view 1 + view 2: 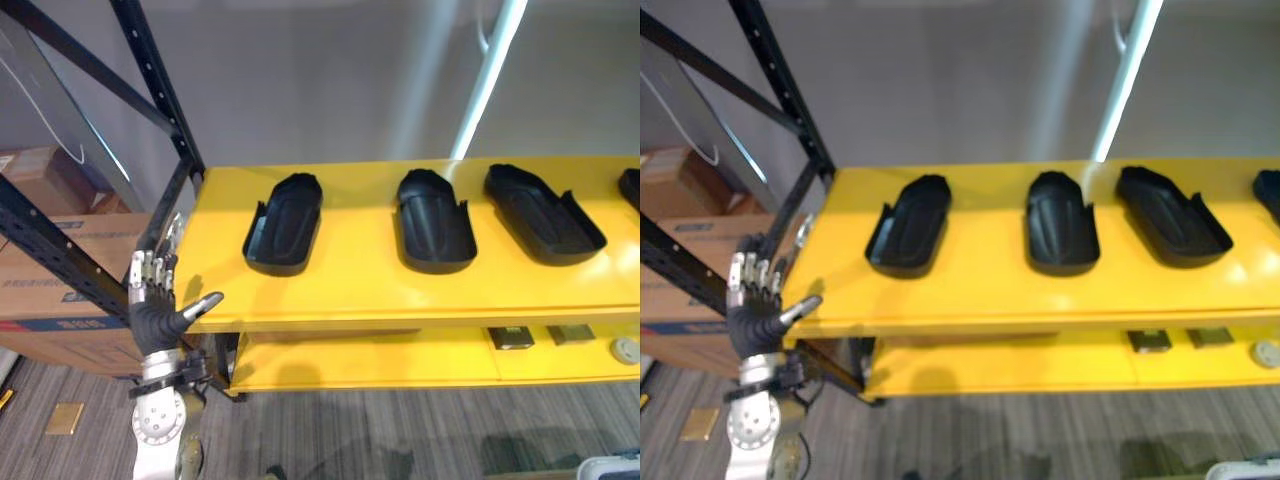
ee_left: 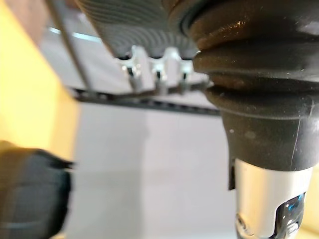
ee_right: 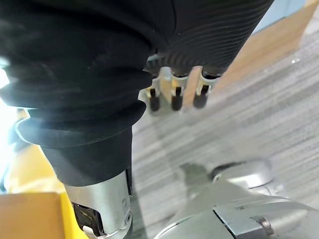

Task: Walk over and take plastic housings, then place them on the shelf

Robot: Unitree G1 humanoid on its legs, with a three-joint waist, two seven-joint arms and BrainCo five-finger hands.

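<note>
Open and empty, the left hand (image 1: 152,318) hovers with its thumb at the yellow table's (image 1: 350,290) corner. The nearest plastic housing (image 1: 285,224) lies untouched past its thumb side. A clean pickup likely means reaching further in, then closing across the raised rim. The right hand (image 3: 175,92) hangs relaxed and empty.

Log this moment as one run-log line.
left hand: open, empty, at yellow shelf left end | right hand: open, empty, over floor | black housings: row on shelf, none held
</note>
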